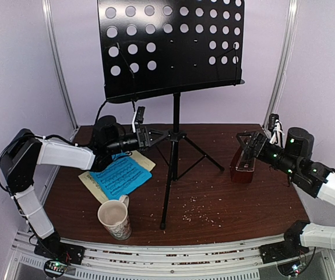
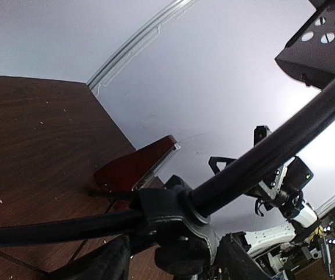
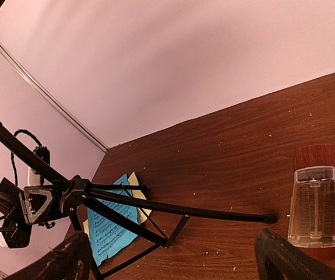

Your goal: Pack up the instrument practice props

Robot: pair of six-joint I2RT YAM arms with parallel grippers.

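Observation:
The black perforated music stand [image 1: 173,46] rises on its tripod at the table's middle. My left gripper [image 1: 162,136] is at the tripod's hub [image 2: 173,216]; its jaws stand open on either side of the hub, with a thin gap showing. The blue and pale yellow music sheets [image 1: 120,177] lie flat under the left arm, also visible as sheets [image 3: 109,230] beyond a stand leg [image 3: 173,209]. The dark red-brown metronome [image 1: 243,166] with its clear cover stands at the right. My right gripper [image 1: 247,143] hovers open just above and behind the metronome [image 3: 316,204], holding nothing.
A cream patterned mug [image 1: 115,219] stands near the front edge, left of the tripod's front leg [image 1: 166,198]. Crumbs speckle the brown tabletop [image 1: 214,198]. Pale walls and metal uprights [image 1: 59,64] close in the back and sides.

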